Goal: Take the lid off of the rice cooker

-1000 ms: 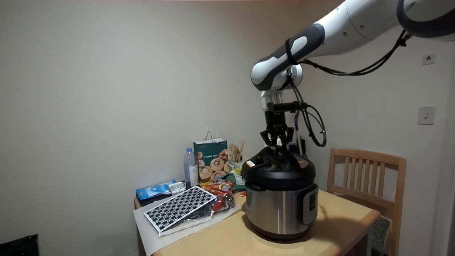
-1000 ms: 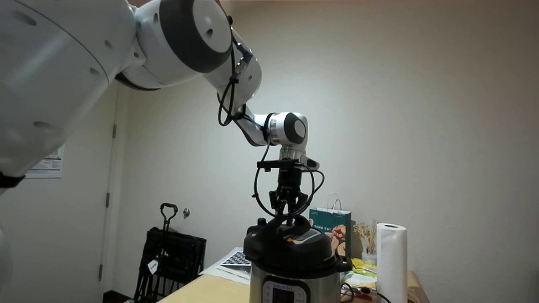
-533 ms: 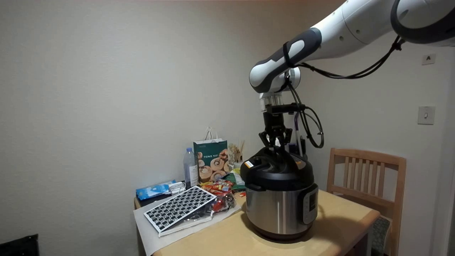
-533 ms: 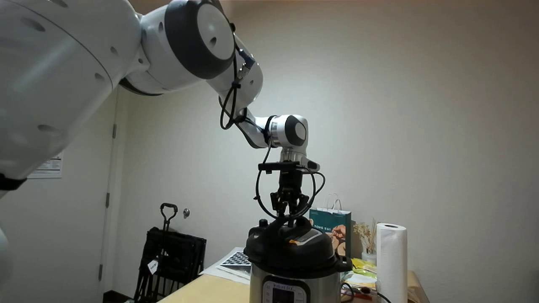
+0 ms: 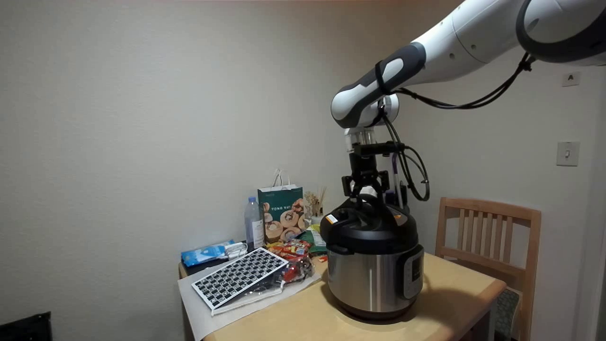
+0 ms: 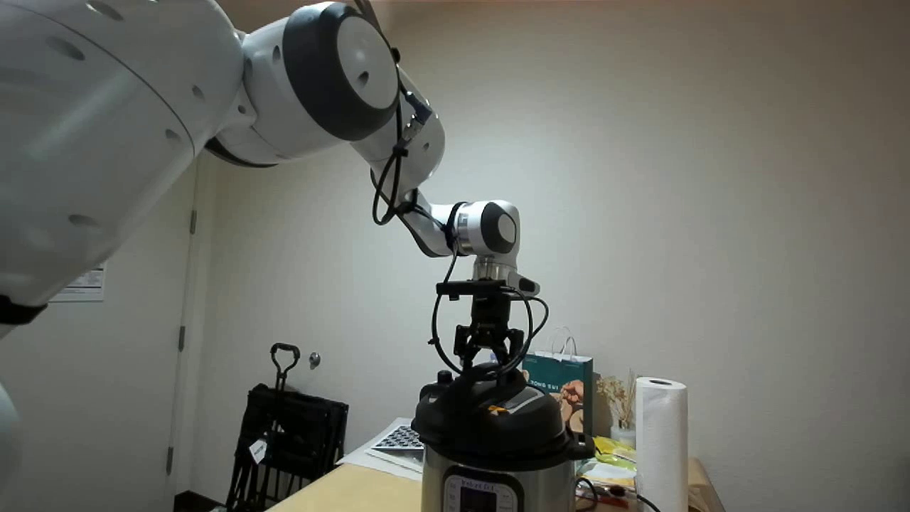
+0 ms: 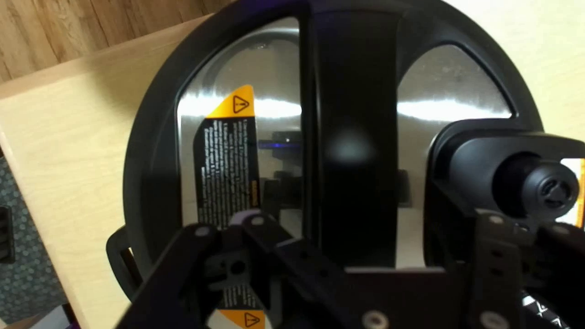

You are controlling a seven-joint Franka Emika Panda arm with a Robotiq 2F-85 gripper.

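The round black lid (image 5: 369,237) sits on top of the rice cooker (image 5: 369,284), a steel pot with a control panel (image 6: 480,494). Seen in an exterior view, the lid lies slightly off to the left of the pot's wall. My gripper (image 5: 370,198) points straight down over the lid's raised handle (image 7: 356,137). Its fingers stand apart around the handle, open. In the wrist view the handle runs between the two finger linkages, while the fingertips are hidden; whether they touch the handle I cannot tell.
On the wooden table (image 5: 293,324) lie a checkered board (image 5: 240,278) and snack packets (image 5: 291,248). Behind them stand a bottle (image 5: 254,225) and a green paper bag (image 5: 279,213). A paper towel roll (image 6: 661,448) is close beside the cooker. A chair (image 5: 490,237) adjoins the table.
The fingers have spread from a narrow stance at the handle to a wide one. The arm has come down a little, and the lid has shifted slightly to the left in an exterior view.
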